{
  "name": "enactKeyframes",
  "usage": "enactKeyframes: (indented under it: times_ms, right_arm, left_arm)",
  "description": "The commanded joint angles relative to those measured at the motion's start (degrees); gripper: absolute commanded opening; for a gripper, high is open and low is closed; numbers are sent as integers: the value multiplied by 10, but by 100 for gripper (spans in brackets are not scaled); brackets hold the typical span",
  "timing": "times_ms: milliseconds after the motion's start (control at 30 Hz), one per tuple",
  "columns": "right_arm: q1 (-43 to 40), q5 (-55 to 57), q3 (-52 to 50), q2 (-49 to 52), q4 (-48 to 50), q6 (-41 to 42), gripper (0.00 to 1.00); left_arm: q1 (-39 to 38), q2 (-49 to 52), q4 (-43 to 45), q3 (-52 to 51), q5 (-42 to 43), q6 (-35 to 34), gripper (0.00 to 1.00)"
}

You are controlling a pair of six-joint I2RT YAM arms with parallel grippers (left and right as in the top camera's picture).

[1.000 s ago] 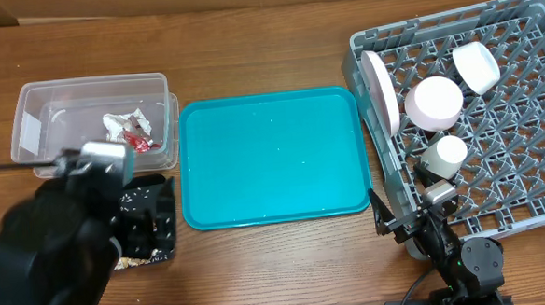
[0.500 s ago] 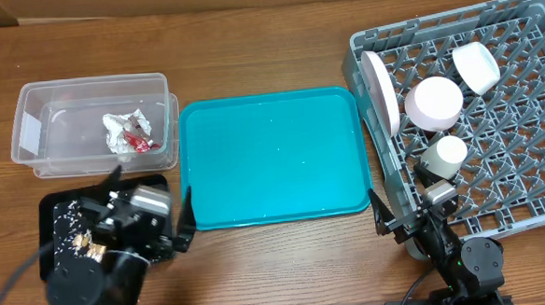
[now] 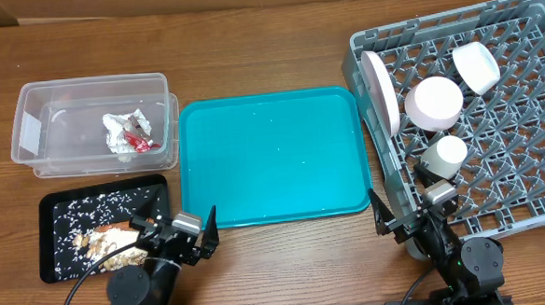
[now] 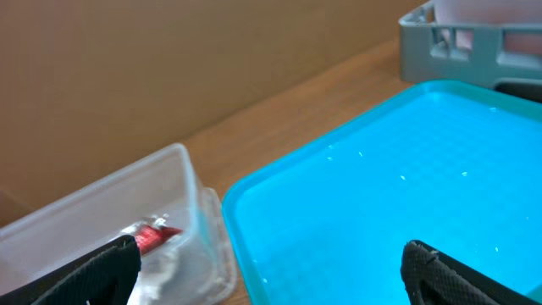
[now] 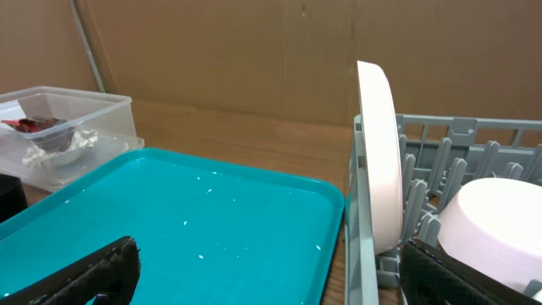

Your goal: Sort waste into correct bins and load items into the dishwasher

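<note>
The clear tub [image 3: 28, 128] at the left holds crumpled white tissue [image 3: 119, 128] and a red-and-white wrapper [image 3: 139, 142]; it also shows in the left wrist view [image 4: 102, 212]. The black tray [image 3: 61, 220] below it holds beige food scraps [image 3: 104, 241]. The grey dish rack [image 3: 517, 186] at the right holds a white plate [image 3: 380, 91] on edge, bowls [image 3: 433, 102] and a small cup [image 3: 448, 153]. My left gripper [image 3: 179, 237] is open and empty at the front edge, beside the black tray. My right gripper [image 3: 407, 228] is open and empty at the rack's front left corner.
A large teal serving tray [image 3: 273, 157] lies between the tub and the rack, with small white specks on it. It fills the lower part of both wrist views [image 4: 381, 186] [image 5: 186, 229]. Brown cardboard stands behind the table.
My left arm has drawn back from over the black tray to the front edge of the table, uncovering the tray and its scraps. The right arm has not moved.
</note>
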Motion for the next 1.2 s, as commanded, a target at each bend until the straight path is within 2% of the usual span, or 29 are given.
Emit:
enactKeyframes:
  times_ms: [0, 167, 1167]
  right_arm:
    - [-2, 0, -2, -6, 3, 2, 100]
    - [-2, 0, -2, -6, 3, 2, 100]
    - [-2, 0, -2, -6, 3, 2, 100]
  left_arm:
    - [3, -8, 31, -46, 39, 9, 100]
    - [3, -8, 73, -72, 44, -15, 100]
    - [3, -8, 72, -72, 42, -15, 100]
